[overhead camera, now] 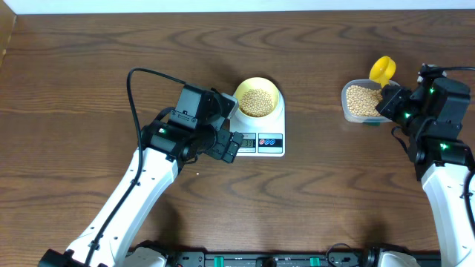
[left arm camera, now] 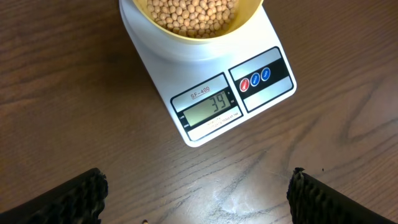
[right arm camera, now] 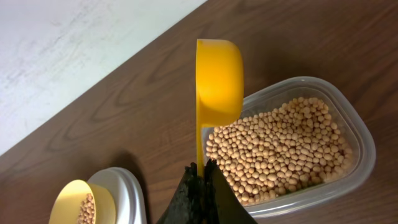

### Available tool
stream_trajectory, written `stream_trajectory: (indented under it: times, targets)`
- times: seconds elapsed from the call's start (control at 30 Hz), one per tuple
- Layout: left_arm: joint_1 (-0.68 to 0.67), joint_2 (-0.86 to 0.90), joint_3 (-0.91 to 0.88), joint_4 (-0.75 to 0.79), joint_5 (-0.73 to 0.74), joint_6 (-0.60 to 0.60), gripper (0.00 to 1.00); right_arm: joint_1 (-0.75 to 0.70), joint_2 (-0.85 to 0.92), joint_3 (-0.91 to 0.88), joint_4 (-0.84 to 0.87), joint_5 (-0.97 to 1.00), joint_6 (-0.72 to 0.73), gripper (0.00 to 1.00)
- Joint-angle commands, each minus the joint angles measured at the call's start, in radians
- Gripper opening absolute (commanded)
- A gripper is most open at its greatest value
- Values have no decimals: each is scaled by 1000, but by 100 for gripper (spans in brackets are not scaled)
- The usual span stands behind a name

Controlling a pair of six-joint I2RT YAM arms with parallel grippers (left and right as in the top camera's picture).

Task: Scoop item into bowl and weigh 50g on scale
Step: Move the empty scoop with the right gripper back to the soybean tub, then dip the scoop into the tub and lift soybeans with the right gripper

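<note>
Bowl of beans sits on the scale, display 39 — short. Right gripper pinches the scoop handle above the tub. Left gripper has jaws wide, empty. Risk: a full scoop overshoots — or the thin grip twists, spilling.

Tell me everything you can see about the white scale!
The scale is a white, plastic-looking slab with rounded corners, lying flat on the brown wooden table. Along its front edge are a grey display reading 39, a label saying SF-400 just above it, and small round red and blue buttons. A pale-yellow bowl of tan beans sits on top, covering its back half.
</note>
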Motion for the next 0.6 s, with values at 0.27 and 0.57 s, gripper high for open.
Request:
stream_trajectory:
  times: [0.27, 0.57]
  targets:
    - [-3, 3, -9, 1, -6, -9, 95, -8, 0, 16, -87, 115, -217, 1]
    - [-3, 3, -9, 1, -6, -9, 95, -8, 0, 16, -241, 232, -248, 1]
